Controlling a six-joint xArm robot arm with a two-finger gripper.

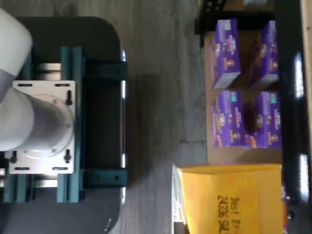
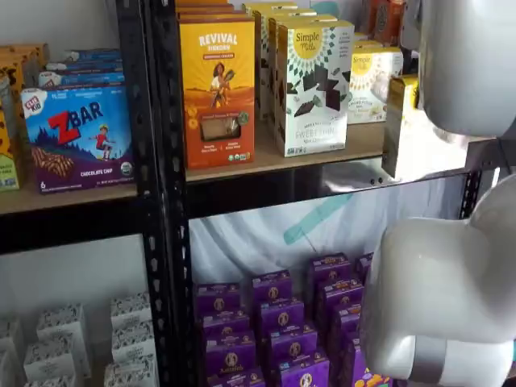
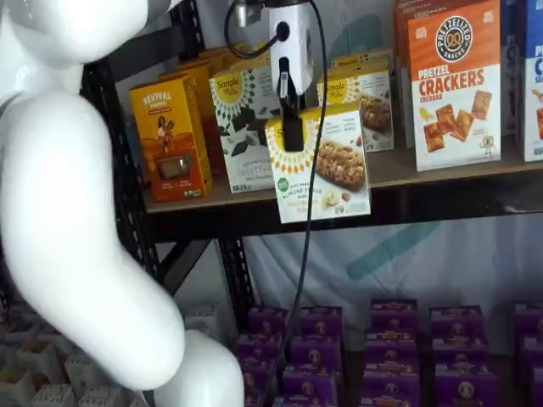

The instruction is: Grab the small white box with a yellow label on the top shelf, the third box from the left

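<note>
The small white box [image 3: 321, 165], with its yellow sunburst circle, green dot and snack-bar picture, hangs in front of the top shelf's [image 3: 441, 168] dark rail, its lower edge level with the rail. My gripper [image 3: 293, 140] comes down from above with black fingers closed on the box's top left part. In a shelf view the box shows side-on as a yellow face [image 2: 409, 129] just in front of the shelf board [image 2: 266, 161], with the gripper hidden behind the white arm. In the wrist view the box's yellow face [image 1: 229, 200] shows close up.
On the top shelf stand an orange Revival box [image 3: 170, 140], a taller white carton with chocolate squares [image 3: 242, 127], more small white boxes [image 3: 366, 95] and a Pretzel Crackers carton [image 3: 454, 85]. Purple boxes [image 3: 390, 348] fill the lower shelf. The white arm [image 3: 76, 212] blocks the left side.
</note>
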